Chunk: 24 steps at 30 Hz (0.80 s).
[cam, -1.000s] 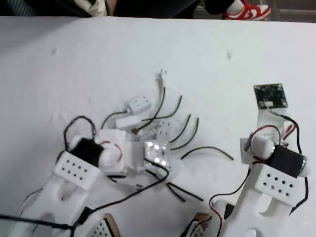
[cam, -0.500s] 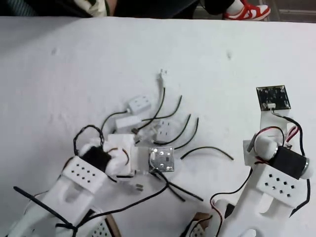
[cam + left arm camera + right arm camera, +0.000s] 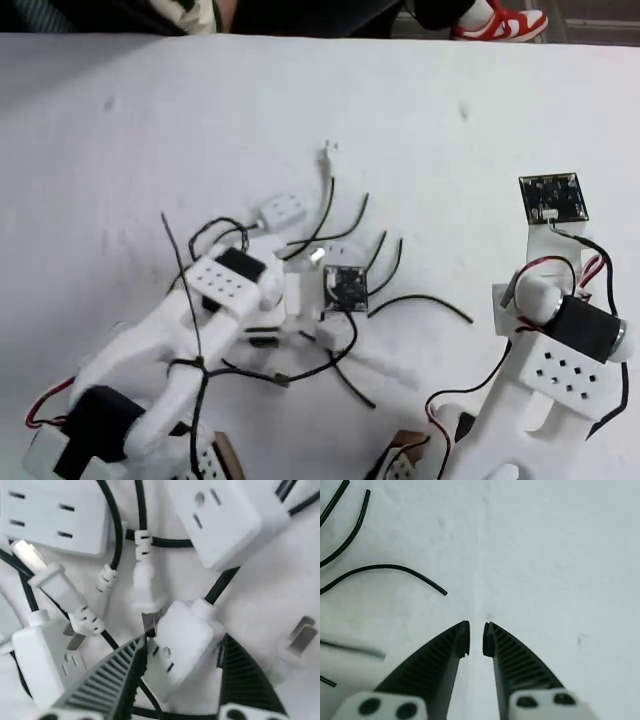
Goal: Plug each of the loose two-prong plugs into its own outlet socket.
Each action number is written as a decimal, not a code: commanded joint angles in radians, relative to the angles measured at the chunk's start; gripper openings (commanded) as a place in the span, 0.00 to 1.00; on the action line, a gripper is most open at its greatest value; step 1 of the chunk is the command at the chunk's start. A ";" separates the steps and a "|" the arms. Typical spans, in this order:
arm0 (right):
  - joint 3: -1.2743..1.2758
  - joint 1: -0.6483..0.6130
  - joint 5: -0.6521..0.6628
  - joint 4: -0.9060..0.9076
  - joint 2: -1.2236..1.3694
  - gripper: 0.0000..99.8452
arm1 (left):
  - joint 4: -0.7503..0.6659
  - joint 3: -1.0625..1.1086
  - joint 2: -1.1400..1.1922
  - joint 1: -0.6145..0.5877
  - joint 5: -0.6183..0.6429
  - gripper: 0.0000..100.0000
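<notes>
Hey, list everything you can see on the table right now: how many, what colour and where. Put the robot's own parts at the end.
Table: one, white, under everything.
Outlet sockets: at least four, white, clustered mid-table.
Two-prong plugs: at least three, white, loose among the sockets.
Cords: several, black, running through and out of the cluster.
Left arm: one, white with black motors, over the cluster.
Right arm: one, white with black motors, at the table's right.
Left gripper: one, black fingers, open astride a socket.
Right gripper: one, black fingers, open by a narrow gap, above bare table.
</notes>
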 commanded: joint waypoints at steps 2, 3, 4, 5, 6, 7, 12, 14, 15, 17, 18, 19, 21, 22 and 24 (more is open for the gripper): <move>-0.005 0.007 0.006 -0.010 0.002 0.06 | -0.041 -0.023 0.015 -0.007 0.120 0.09; -0.005 0.007 0.006 -0.010 0.002 0.06 | -0.041 -0.023 0.015 -0.008 0.133 0.06; -0.005 0.007 0.006 -0.010 0.002 0.06 | -0.041 -0.026 0.015 -0.008 0.147 0.02; -0.005 0.007 0.006 -0.010 0.002 0.06 | -0.037 -0.029 0.015 -0.015 0.164 0.02; -0.005 0.007 0.006 -0.010 0.002 0.06 | -0.035 -0.031 0.013 -0.028 0.190 0.03; -0.005 0.007 0.006 -0.010 0.002 0.06 | -0.037 -0.035 0.013 -0.041 0.218 0.03; -0.005 0.007 0.006 -0.010 0.002 0.06 | 0.091 -0.155 0.013 -0.130 0.318 0.02; -0.005 0.007 0.006 -0.010 0.002 0.06 | 0.210 -0.235 0.013 -0.150 0.345 0.02; -0.005 0.007 0.006 -0.010 0.002 0.06 | 0.272 -0.276 0.013 -0.154 0.353 0.02; -0.005 0.005 0.006 -0.010 0.002 0.06 | 0.388 -0.367 0.013 -0.171 0.359 0.02; -0.005 0.005 0.006 -0.010 0.002 0.06 | 0.436 -0.408 0.013 -0.180 0.368 0.02; -0.005 0.005 0.006 -0.010 0.002 0.06 | 0.482 -0.451 0.013 -0.193 0.381 0.02; -0.005 0.005 0.006 -0.010 0.002 0.06 | 0.565 -0.523 0.013 -0.216 0.385 0.02; -0.005 0.005 0.006 -0.010 0.002 0.06 | 0.605 -0.555 0.013 -0.226 0.385 0.02; -0.005 0.005 0.006 -0.010 0.002 0.06 | 0.675 -0.600 0.013 -0.243 0.384 0.02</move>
